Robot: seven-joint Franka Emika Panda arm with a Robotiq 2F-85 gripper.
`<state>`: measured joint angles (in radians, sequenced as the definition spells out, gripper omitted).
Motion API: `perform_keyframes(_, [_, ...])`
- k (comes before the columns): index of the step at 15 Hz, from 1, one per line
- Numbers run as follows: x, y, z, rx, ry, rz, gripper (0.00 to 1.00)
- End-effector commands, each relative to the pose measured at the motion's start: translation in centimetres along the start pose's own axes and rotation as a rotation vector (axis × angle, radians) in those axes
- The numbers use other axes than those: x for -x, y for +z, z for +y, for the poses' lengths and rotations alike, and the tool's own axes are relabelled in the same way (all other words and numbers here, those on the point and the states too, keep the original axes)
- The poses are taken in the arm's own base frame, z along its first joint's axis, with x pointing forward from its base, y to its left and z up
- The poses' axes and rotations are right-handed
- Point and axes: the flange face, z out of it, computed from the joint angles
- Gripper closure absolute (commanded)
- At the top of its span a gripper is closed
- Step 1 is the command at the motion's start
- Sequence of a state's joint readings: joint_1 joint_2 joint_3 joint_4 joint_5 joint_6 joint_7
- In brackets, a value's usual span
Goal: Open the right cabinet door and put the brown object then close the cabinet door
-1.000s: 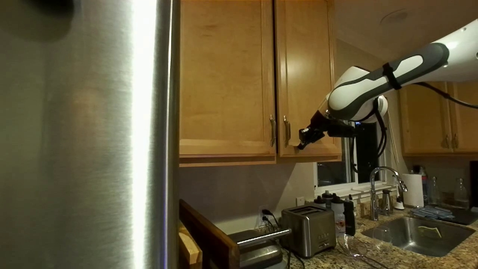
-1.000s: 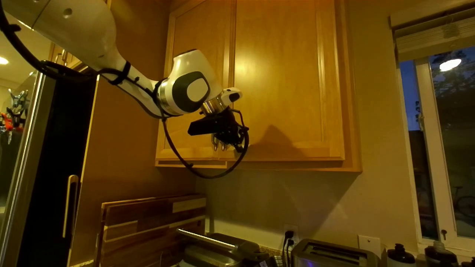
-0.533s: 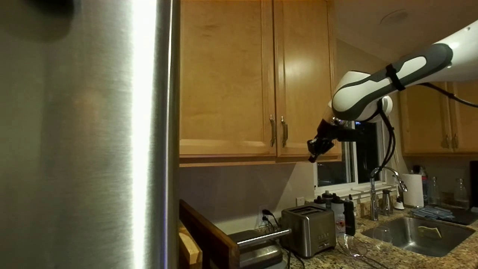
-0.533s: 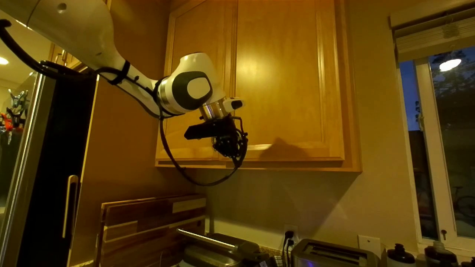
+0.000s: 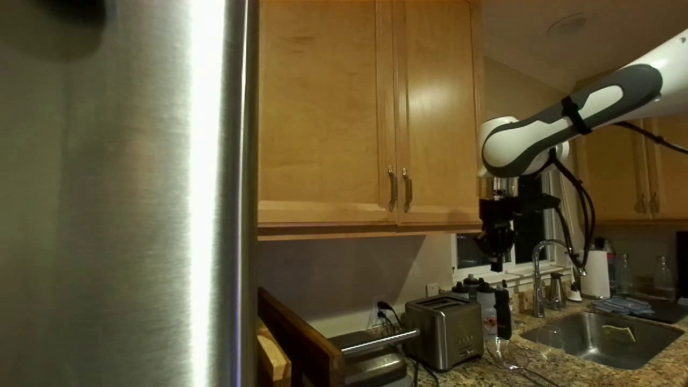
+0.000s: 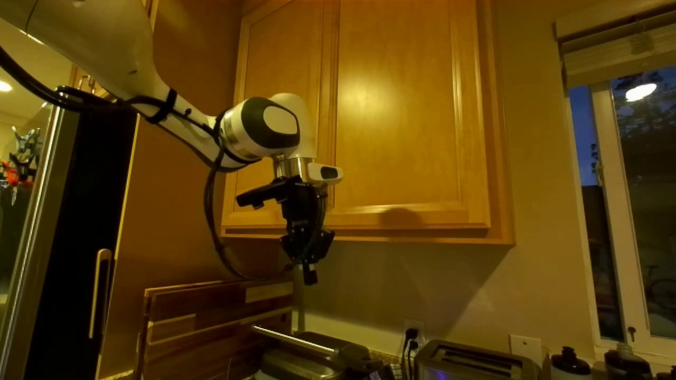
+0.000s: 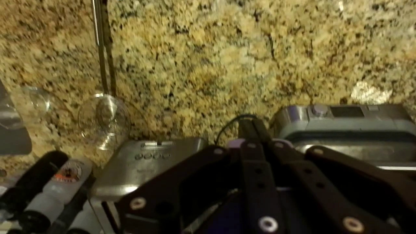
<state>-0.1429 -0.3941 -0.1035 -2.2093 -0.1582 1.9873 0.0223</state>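
Note:
The right cabinet door [image 5: 442, 113] stands shut, flush with its twin, its bar handle [image 5: 407, 189] near its left edge; the door also shows in an exterior view [image 6: 396, 116]. The cabinet [image 5: 328, 231] shows its frame also in an exterior view [image 6: 501, 174]; its inside is hidden. The brown object is hidden or out of view. My gripper [image 5: 496, 263] points straight down, apart from the door, its tips below the cabinet's bottom edge; an exterior view shows it too [image 6: 310, 274]. In the wrist view its fingertips [image 7: 254, 126] are together with nothing between them.
Below are a steel toaster [image 5: 443, 330], a metal appliance with a bar handle [image 6: 301, 361], bottles [image 7: 55, 191] and clear glassware [image 7: 104, 120] on the granite counter [image 7: 201, 58]. Wooden boards [image 6: 216, 322] lean at the side. A faucet [image 5: 537, 279] and sink [image 5: 580, 322] stand beyond.
The right door has swung from slightly ajar to flush. My gripper has moved down and away from the door and turned from slanting toward it to pointing straight down.

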Motion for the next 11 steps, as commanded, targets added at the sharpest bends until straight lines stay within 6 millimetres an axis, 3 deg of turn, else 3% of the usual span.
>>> perform_keyframes(1, [2.5, 1.1, -0.1, 0.050, 0.021, -0.156, 1.00])
perform_keyframes(3, [3.3, 1.5, -0.1, 0.046, 0.026, -0.212, 1.00])
perform_keyframes(4, [2.0, 1.4, -0.1, 0.027, 0.003, -0.175, 0.99])
perform_keyframes(11, [2.3, 1.6, -0.1, 0.028, 0.009, -0.203, 0.99])
